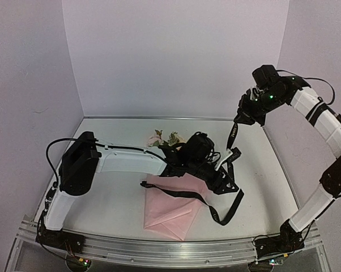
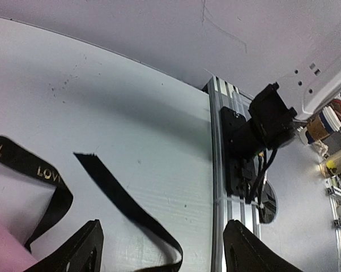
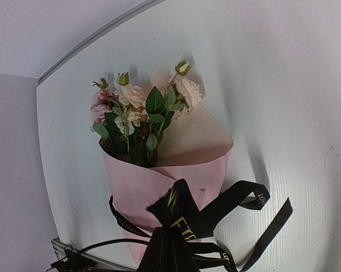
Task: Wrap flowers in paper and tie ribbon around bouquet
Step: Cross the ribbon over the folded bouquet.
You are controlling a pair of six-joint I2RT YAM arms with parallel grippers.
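The bouquet lies mid-table: pale pink and cream flowers (image 1: pixel 162 139) (image 3: pixel 142 107) stand in a cone of pink paper (image 1: pixel 170 207) (image 3: pixel 159 181). A black ribbon (image 1: pixel 224 212) (image 3: pixel 238 198) with pale lettering loops round the cone's lower part and trails over the table. High at the right, my right gripper (image 1: pixel 238 118) (image 3: pixel 171 235) is shut on one ribbon end, which hangs down toward the bouquet. Low beside the cone, my left gripper (image 1: pixel 222 182) (image 2: pixel 162 252) is open. A loose ribbon strand (image 2: pixel 119 198) lies between its spread fingers (image 2: pixel 82 249).
An aluminium rail (image 1: pixel 159 249) (image 2: pixel 218 170) runs along the table's near edge and carries the right arm's base (image 2: pixel 255 130). Pale walls close in the back and both sides. My left arm (image 1: pixel 131 161) stretches across the table, hiding part of the bouquet.
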